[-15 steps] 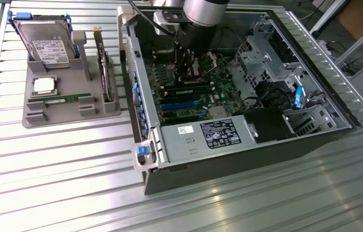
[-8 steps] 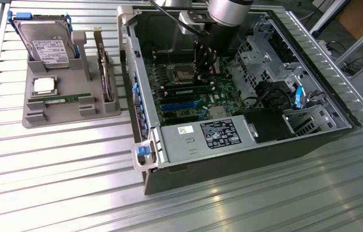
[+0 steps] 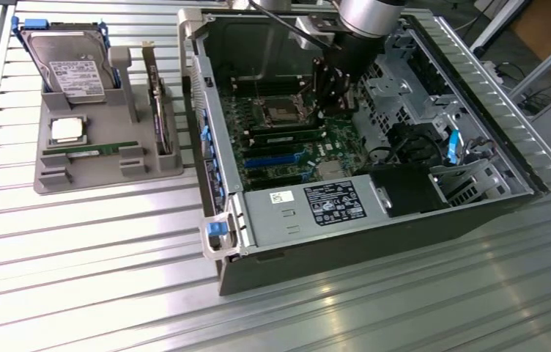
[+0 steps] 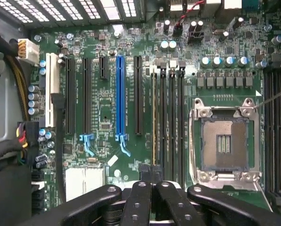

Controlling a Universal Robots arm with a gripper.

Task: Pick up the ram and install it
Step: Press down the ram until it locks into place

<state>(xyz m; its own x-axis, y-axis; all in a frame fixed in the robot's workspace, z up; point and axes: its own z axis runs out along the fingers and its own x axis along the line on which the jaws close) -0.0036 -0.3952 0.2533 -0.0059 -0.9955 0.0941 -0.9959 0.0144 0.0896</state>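
A ram [image 3: 91, 150] lies flat in a groove at the front of the grey tray [image 3: 80, 180]; it is a thin green stick. My gripper [image 3: 330, 110] reaches down inside the open computer case [image 3: 354, 220], over the motherboard beside the empty processor socket [image 3: 283, 111]. In the wrist view the black fingers [image 4: 145, 176] are shut together, with nothing visible between them. Their tips sit over the near end of the memory slots [image 4: 171, 117]. One slot holds a thin, gold-edged stick [image 4: 154, 117] standing on edge. Whether the fingertips touch it I cannot tell.
The tray also carries a hard drive [image 3: 70, 70], a square silver processor chip [image 3: 67, 130] and an upright card [image 3: 163, 117]. Inside the case are the power supply [image 3: 315, 205], a drive cage [image 3: 403, 81] and cables [image 4: 18, 141]. A blue expansion slot [image 4: 120, 99] runs beside the black ones.
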